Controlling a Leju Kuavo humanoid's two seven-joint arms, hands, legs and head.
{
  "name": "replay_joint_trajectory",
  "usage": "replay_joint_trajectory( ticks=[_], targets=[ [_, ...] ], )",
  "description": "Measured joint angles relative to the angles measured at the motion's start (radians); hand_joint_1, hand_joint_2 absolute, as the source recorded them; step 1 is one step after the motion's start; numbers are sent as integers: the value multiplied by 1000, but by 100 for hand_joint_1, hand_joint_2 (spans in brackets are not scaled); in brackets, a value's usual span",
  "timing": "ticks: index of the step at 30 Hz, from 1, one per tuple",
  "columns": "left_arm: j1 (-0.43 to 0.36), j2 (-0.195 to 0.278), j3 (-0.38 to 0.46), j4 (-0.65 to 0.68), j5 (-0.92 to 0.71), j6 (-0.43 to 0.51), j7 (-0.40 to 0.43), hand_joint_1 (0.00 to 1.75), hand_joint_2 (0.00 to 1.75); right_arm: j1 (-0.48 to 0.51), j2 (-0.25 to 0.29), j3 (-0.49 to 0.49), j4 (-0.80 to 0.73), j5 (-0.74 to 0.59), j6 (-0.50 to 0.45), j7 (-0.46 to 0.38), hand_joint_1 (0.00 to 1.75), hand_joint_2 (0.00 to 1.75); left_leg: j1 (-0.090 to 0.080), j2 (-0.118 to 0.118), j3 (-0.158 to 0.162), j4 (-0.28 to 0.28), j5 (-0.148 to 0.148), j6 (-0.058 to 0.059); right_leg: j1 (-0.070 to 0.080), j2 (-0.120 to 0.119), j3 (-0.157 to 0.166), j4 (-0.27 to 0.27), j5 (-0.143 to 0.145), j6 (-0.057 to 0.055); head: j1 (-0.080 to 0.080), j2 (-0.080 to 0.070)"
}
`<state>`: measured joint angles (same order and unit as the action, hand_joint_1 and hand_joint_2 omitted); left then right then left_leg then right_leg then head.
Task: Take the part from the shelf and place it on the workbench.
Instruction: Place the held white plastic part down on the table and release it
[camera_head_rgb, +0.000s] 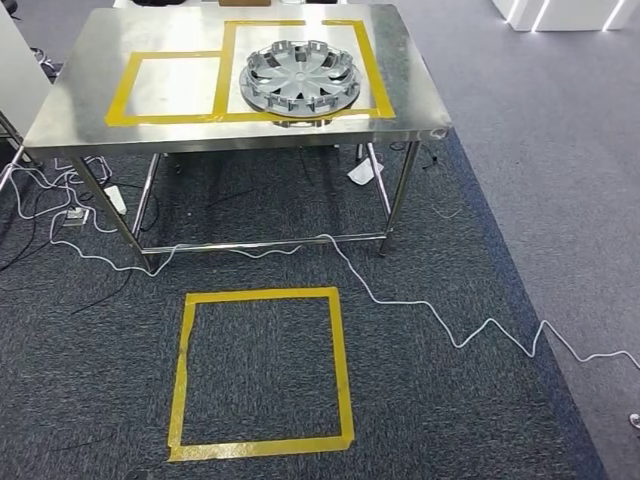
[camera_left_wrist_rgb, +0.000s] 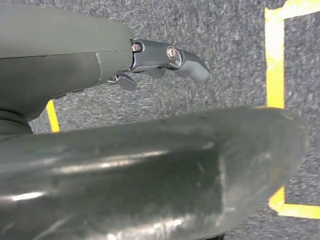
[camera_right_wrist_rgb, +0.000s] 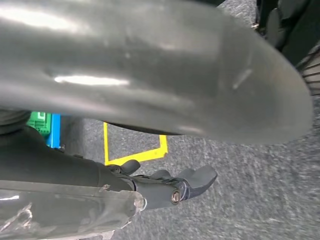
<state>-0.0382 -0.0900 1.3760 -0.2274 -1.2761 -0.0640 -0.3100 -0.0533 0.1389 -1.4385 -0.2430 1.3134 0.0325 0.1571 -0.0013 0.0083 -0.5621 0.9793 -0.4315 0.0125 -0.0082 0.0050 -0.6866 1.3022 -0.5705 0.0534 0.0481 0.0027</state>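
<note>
Ahead of me stands the counter (camera_head_rgb: 90, 95), a brushed steel top on thin steel legs, marked with two yellow tape rectangles (camera_head_rgb: 170, 88) side by side. The part (camera_head_rgb: 300, 77), a silver wheel cover with spokes and clips around its rim, lies flat inside the right-hand rectangle. The floor is dark grey carpet (camera_head_rgb: 453, 420), paler to the right, with a yellow tape square (camera_head_rgb: 260, 372) stuck down in front of the counter. A white cable (camera_head_rgb: 423, 305) snakes across the carpet and under the counter legs. I can read no writing or label anywhere. My left robot hand (camera_left_wrist_rgb: 166, 60) hangs over the carpet with fingers stretched out and apart, holding nothing. My right robot hand (camera_right_wrist_rgb: 177, 182) likewise hangs empty, fingers extended.
</note>
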Motion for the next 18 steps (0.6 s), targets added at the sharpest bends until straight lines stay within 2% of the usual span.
replay_joint_trajectory(
  ticks=[1,2,3,4,5,6,8,9,10,11,12,13,14,15,16,17,18],
  targets=[
    [0,0,0,0,-2,-1,0,0,0,0,0,0,0,-1,2,-2,0,0,-3,0,-10,0,9,1,4,0,34,-29,22,-8,0,0],
    [0,0,0,0,-3,-3,-1,0,0,-1,0,1,1,-1,3,-5,0,0,-6,0,-19,0,18,0,9,0,84,-91,48,-18,0,0],
    [0,0,0,0,-5,-4,-2,0,0,-4,0,2,2,-1,4,-8,0,0,-9,0,-27,0,26,-1,14,-2,140,-171,60,-30,0,0],
    [-1,-1,0,0,-7,-5,-4,0,0,-8,0,4,3,-1,5,-11,0,0,-10,0,-32,0,35,-4,19,-3,190,-244,65,-37,-1,0],
    [-1,-1,0,0,-10,-7,-6,0,0,-11,0,6,4,-2,6,-13,0,0,-10,1,-35,0,43,-8,23,-4,219,-295,63,-41,0,0],
    [-3,0,0,0,-13,-8,-8,0,0,-14,1,7,5,-3,6,-14,0,0,-8,3,-37,-1,51,-14,26,-5,230,-320,58,-43,1,0],
    [-6,2,-1,0,-20,-13,-14,0,0,-15,3,9,7,-6,9,-15,0,0,-4,3,-40,-3,63,-26,27,-5,220,-328,75,-45,4,0],
    [-6,3,-2,0,-24,-16,-16,0,0,-15,4,10,9,-6,10,-15,0,0,-3,1,-45,3,50,-33,25,-5,212,-332,86,-50,5,0],
    [-6,4,-3,0,-27,-18,-18,0,0,-16,4,10,10,-7,11,-15,0,0,-2,-1,-55,25,18,-39,22,-5,201,-336,100,-55,3,0],
    [-7,5,-4,0,-29,-20,-18,0,0,-17,5,10,11,-7,12,-15,0,0,-1,-3,-68,65,-32,-45,20,-6,189,-338,114,-58,1,0],
    [-7,5,-5,0,-32,-21,-18,0,0,-17,6,10,11,-8,12,-15,0,0,1,-4,-85,123,-87,-51,19,-5,174,-337,127,-60,-2,0],
    [-9,6,-6,0,-34,-22,-18,0,0,-16,7,10,12,-9,12,-15,0,0,2,-5,-100,189,-130,-55,19,-5,157,-336,141,-59,-3,0],
    [-10,7,-6,0,-36,-22,-17,0,0,-15,8,10,12,-10,12,-16,0,0,4,-4,-107,244,-147,-59,18,-5,139,-335,155,-58,-3,0],
    [-11,8,-7,0,-39,-22,-15,0,0,-15,9,10,13,-11,12,-16,0,0,5,-5,-103,275,-139,-63,17,-5,119,-332,169,-57,-3,0],
    [-12,8,-9,0,-42,-22,-12,0,0,-15,9,10,13,-10,12,-17,0,0,7,-5,-83,274,-111,-66,15,-6,99,-329,182,-54,-3,0],
    [-12,8,-10,0,-45,-22,-9,0,0,-15,10,10,14,-9,12,-16,0,0,9,-5,-46,238,-79,-70,12,-5,80,-324,194,-50,-3,0],
    [-13,7,-12,0,-48,-22,-5,0,0,-15,10,11,14,-8,12,-15,0,0,13,-6,5,178,-62,-75,11,-5,62,-317,204,-44,-4,0]
  ],
)
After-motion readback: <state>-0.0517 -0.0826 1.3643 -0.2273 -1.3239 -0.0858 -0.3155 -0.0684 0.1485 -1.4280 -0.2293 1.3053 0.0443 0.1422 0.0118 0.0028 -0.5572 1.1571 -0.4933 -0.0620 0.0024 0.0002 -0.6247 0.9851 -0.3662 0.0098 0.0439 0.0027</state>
